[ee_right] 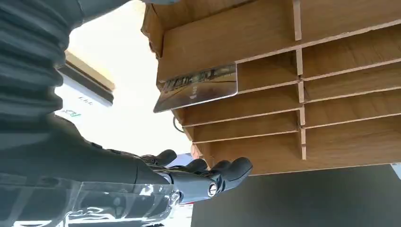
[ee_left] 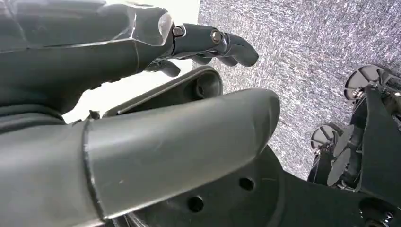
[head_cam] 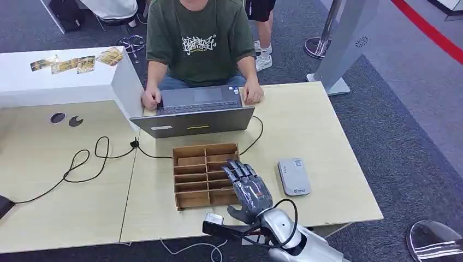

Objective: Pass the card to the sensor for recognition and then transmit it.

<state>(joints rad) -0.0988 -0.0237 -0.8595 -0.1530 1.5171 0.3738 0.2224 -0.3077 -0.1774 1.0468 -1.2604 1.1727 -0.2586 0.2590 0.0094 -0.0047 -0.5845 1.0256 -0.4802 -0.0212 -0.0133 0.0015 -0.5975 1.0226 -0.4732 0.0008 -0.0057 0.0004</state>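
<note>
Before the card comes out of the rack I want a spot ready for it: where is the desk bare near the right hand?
Bare desk lies between the wooden rack and the grey sensor, and past the sensor toward the desk's right edge. Behind the rack it is crowded: laptop, black cable, a person's hands. The right hand covers the rack's right compartments.

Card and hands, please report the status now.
Right hand open over wooden organizer, holding nothing. Left hand hanging by the floor, empty. Card standing in an organizer slot, not gripped. Sensor beside organizer, path clear.
</note>
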